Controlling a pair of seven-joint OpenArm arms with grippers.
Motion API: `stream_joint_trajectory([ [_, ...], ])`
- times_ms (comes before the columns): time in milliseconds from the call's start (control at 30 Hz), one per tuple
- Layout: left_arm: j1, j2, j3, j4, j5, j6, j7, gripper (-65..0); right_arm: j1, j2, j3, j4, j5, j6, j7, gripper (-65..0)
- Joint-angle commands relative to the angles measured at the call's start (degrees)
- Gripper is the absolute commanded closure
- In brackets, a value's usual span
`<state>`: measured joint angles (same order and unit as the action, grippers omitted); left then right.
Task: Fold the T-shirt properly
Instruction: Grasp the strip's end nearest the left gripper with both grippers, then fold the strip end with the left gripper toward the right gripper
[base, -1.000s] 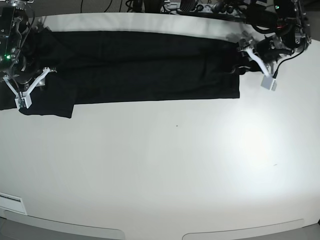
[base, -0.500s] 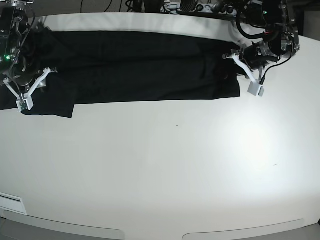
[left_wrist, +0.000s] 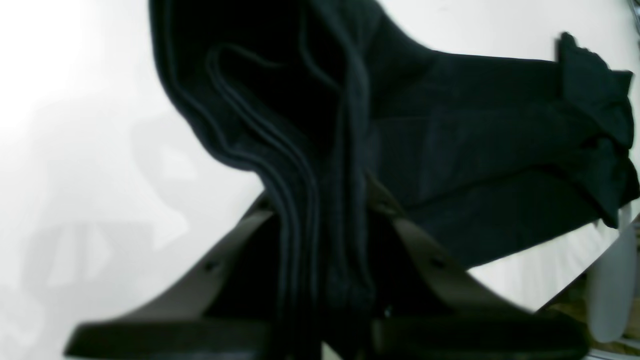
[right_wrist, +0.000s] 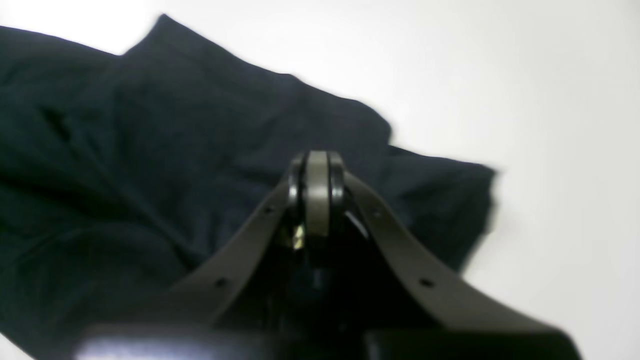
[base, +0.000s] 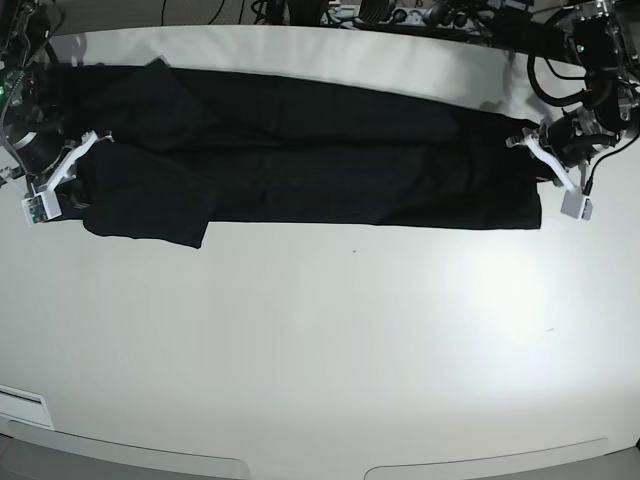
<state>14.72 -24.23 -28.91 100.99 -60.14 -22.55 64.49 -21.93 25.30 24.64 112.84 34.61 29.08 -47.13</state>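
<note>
The black T-shirt (base: 300, 160) lies stretched in a long band across the far side of the white table (base: 330, 340). My left gripper (base: 572, 203) is at its right end in the base view. In the left wrist view it (left_wrist: 320, 200) is shut on a bunched fold of the T-shirt (left_wrist: 475, 150). My right gripper (base: 35, 208) sits at the shirt's left end, by a sleeve (base: 150, 215). Its pads (right_wrist: 317, 195) are pressed together over the wrinkled T-shirt (right_wrist: 125, 175). Whether they pinch any cloth is hidden.
Cables and dark equipment (base: 400, 12) run along the table's far edge. A white strip (base: 20, 405) lies at the near left edge. The bare tabletop stretches in front of the shirt.
The T-shirt has shifted to the right, dragged by the left gripper, which closed on its end. The right gripper's fingers have come together and its sleeve end has slid right.
</note>
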Motion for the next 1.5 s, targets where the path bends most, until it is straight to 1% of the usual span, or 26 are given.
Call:
stream_joint_trajectory([
  [0,-0.3,-0.9,-0.4,0.8,-2.2,-0.4,-0.2,0.0,0.4,0.3,0.5,-1.2,-0.4,0.3,1.4,0.0],
  [100,-0.3,-0.9,-0.4,0.8,-3.6,-1.2,0.0,0.0,1.0,-1.3,0.5,-8.5,-1.6,2.3,1.5,0.0],
  [200,-0.7,-0.9,-0.4,0.8,-6.6,-2.7,0.7,0.0,1.0,-1.5,0.4,-15.5,-1.6,3.2,1.5,0.0],
  [333,-2.6,-0.9,-0.4,0.8,-14.3,-6.6,3.2,0.0,0.9,-1.5,0.4,-17.5,-1.6,2.9,0.8,0.0],
  [467,-3.8,-0.5,-0.4,0.8,-24.9,-10.4,8.3,0.0,0.8,-1.5,0.4,-16.3,-1.6,2.9,-1.6,0.0],
  [533,-4.1,0.4,-0.4,1.0,-24.9,-11.2,10.5,0.0,0.8,-1.5,0.4,-15.6,-1.3,2.9,-2.3,0.0],
  [633,-4.3,3.5,0.4,1.8,-24.9,-11.2,9.6,0.0,0.8,-1.5,0.4,-14.8,0.2,3.0,-3.1,0.0],
  [700,-4.5,6.3,2.3,1.9,-24.9,-11.9,8.9,0.0,0.8,-1.5,0.4,-14.2,0.1,3.1,-3.3,0.0],
  [767,-4.8,9.5,4.7,1.8,-24.9,-13.4,8.9,0.0,0.8,-1.5,0.4,-14.2,0.1,3.1,-3.7,0.0],
  [867,-6.0,14.4,8.6,1.7,-24.9,-14.3,8.8,0.0,0.8,-1.5,0.4,-14.2,0.1,3.2,-4.7,0.0],
  [967,-7.3,18.2,11.9,1.7,-21.1,-14.7,7.3,0.0,0.8,-1.5,0.4,-14.2,0.1,3.5,-5.1,0.0],
  [1033,-8.0,20.4,13.7,1.7,-17.1,-15.5,5.5,0.0,0.8,-1.5,0.4,-14.2,0.1,3.5,-5.5,0.0],
  [1133,-8.7,23.4,16.2,1.7,-10.9,-15.4,3.5,0.0,0.8,-1.5,0.4,-14.2,0.1,3.6,-5.7,0.0],
  [1233,-8.5,25.1,19.1,1.6,-7.3,-15.4,3.2,0.0,0.8,-1.4,0.4,-14.2,0.1,3.6,-5.6,0.0],
  [1367,-8.5,25.2,21.1,1.6,-3.5,-15.3,1.5,0.0,0.8,-1.3,0.4,-14.2,0.1,3.5,-5.6,0.0],
  [1433,-8.5,25.4,21.6,1.6,-3.5,-14.6,1.3,0.0,0.8,-1.2,0.4,-14.2,0.1,3.5,-5.7,0.0],
  [1467,-8.5,25.7,21.8,1.6,-3.5,-14.0,1.4,-5.1,0.8,-1.1,0.4,-14.2,0.2,3.5,-5.8,-3.9],
])
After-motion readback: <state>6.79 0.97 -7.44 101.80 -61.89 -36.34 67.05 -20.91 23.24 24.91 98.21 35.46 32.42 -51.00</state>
